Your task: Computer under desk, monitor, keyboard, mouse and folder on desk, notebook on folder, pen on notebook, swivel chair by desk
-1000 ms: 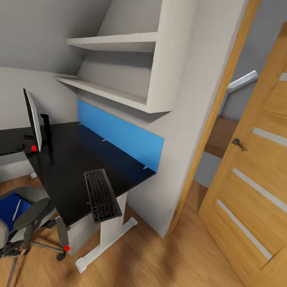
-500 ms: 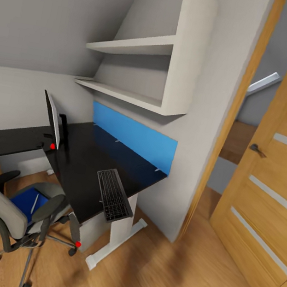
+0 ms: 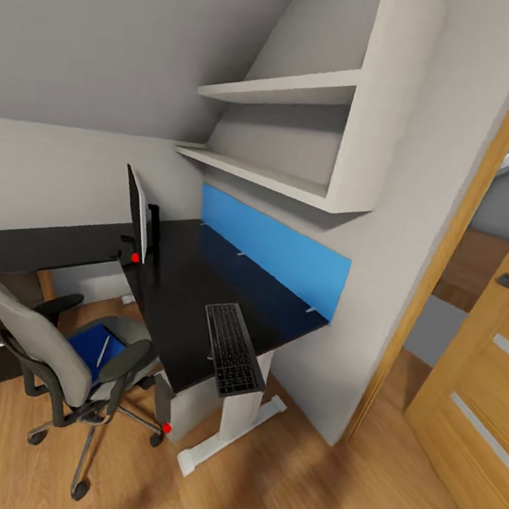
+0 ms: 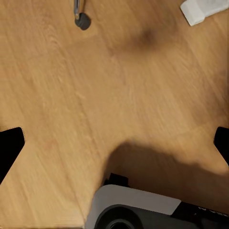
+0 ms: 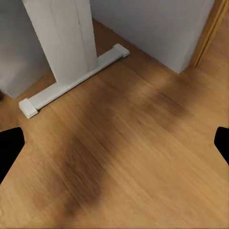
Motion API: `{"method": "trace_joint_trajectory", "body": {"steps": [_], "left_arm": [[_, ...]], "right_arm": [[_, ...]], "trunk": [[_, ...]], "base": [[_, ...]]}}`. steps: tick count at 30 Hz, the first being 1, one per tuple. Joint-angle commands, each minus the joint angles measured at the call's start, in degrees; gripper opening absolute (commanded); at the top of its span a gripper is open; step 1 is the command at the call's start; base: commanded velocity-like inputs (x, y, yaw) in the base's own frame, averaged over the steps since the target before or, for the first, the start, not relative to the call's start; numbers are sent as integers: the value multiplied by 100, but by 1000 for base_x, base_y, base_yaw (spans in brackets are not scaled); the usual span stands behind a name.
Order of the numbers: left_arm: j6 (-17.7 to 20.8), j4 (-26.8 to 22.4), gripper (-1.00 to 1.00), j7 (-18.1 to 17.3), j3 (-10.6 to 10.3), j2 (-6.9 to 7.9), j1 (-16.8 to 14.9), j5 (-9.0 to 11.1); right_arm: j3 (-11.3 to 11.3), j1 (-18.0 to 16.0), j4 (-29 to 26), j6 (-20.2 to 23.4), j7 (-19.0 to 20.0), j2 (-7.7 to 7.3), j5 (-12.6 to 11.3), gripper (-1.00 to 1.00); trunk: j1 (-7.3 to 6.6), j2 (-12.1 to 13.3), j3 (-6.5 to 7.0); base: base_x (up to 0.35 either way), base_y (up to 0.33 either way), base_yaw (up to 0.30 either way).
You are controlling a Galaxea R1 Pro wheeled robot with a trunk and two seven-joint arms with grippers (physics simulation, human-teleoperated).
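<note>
The robot stands on the wood floor [image 3: 312,504] facing the desk [image 3: 172,299], not yet within reach of anything. The monitor [image 3: 137,214] stands upright on the desk, seen nearly edge-on. The keyboard [image 3: 232,348] lies on the desk at the near end, and its near tip looks to overhang the edge slightly. The swivel chair [image 3: 64,355] sits just beside the desk with its back toward the camera side. The folder [image 3: 90,347] lies flat on the seat, with the pen [image 3: 103,348] resting on top of it. The notebook cannot be made out (possibly hidden by the chair, cannot tell).

The left wrist view looks down at bare floor with a chair caster [image 4: 82,21] at the frame edge. The left gripper [image 4: 114,143] has its two dark fingertips far apart with nothing between them. The right wrist view shows the desk's white leg and foot [image 5: 71,81]. The right gripper [image 5: 114,143] is likewise spread wide and empty.

Handling judgement: the folder looks thin, flat and light, so a pinch on a long free edge, away from the armrests [image 3: 125,357], should be stable. The pen will likely roll or slide off if the folder tilts (better to lift it first). The pen is thin and light and wants a narrow pinch across its middle. The keyboard is rigid and long, so it should be gripped mid-length or just pushed across the desk. The chair will roll and swivel if bumped.
</note>
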Motion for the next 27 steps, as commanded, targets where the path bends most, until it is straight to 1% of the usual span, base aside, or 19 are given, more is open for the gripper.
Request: {"method": "trace_joint_trajectory", "body": {"steps": [1, 9, 27], "left_arm": [[-4, -9, 100, 2, 6, -1, 3, 0], [-4, -9, 100, 2, -5, -7, 3, -2], [-4, -9, 100, 2, 4, -1, 3, 0]], "right_arm": [[-5, -4, 3, -17, 9, 2, -9, 100], [1, -4, 3, -17, 11, 4, -6, 100], [13, -4, 14, 0, 11, 2, 12, 100]], "trunk": [[1, -5, -6], [1, -5, -6], [1, -5, -6]], "base": [[0, -66, 275], [0, -211, 275], [0, -9, 275]]}}
